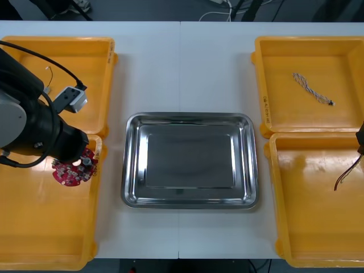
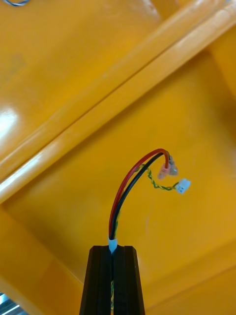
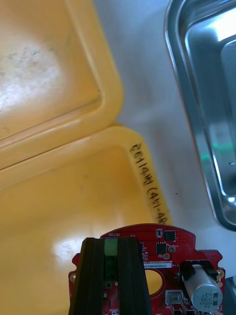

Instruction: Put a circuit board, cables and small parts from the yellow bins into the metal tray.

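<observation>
- Left of the metal tray [image 1: 132,170], we see two yellow bins on the table [image 1: 170,68]: the far left bin [image 1: 57,43] and the near left bin [image 1: 34,253].
- The left tool [image 3: 110,244] is over the near left bin, at the corner nearest the tray. Its black fingers are clamped on a green block that stands on the circuit board [image 3: 162,246].
- The board is round and red, with small black chips, a white printed strip and a silver cylinder near its edge. In the front view the circuit board [image 1: 71,173] sits just left of the tray, above the bin, by its tray-side rim. It is held off the bin's floor.
- The tray itself is rectangular with rounded corners, shiny and bare inside. It lies between the two pairs of bins.
- Right of the tray, the far right bin [image 1: 301,42] holds a twisted blue and white cable [image 1: 311,89], lying slantwise on its floor, well apart from the tray.
- Over the near right bin [image 1: 307,239], the right tool [image 2: 112,246] has its fingers pressed together on a red and black cable [image 2: 132,182].
- The cable arcs up from the fingertips. A red and a black strand run side by side, with a thin yellow-green twisted pair, pinkish terminals and a small white plug at the end.
- In the front view this cable [image 1: 344,176] hangs at the bin's side farthest from the tray.
</observation>
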### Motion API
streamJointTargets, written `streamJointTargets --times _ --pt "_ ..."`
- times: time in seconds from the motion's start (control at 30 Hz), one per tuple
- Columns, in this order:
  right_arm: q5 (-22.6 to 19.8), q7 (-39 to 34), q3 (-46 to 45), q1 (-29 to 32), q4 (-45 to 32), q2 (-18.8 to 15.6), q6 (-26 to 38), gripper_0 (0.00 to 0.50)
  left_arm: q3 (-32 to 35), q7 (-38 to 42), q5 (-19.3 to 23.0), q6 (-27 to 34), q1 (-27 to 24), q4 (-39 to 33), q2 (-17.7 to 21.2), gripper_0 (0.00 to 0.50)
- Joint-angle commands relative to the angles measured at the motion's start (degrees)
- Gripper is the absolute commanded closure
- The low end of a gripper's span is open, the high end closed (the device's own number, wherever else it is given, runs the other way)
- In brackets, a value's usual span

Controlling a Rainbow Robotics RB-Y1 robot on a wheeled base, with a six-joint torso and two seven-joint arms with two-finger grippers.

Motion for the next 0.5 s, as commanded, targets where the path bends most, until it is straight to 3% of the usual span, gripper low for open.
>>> streamJointTargets --times 0.03,0.5 --pt "-1.28 2.81 -1.75 -1.7 -2.87 -0.06 0.29 0.5 -3.55 6.77 -3.01 0.45 -3.76 -1.8 -3.43 0.5" --pt "-8.31 6.23 -2.19 -1.96 -3.22 -7.71 0.29 0.5 -14.8 9.5 -8.2 -3.12 -8.15 0.57 -9.31 0.5"
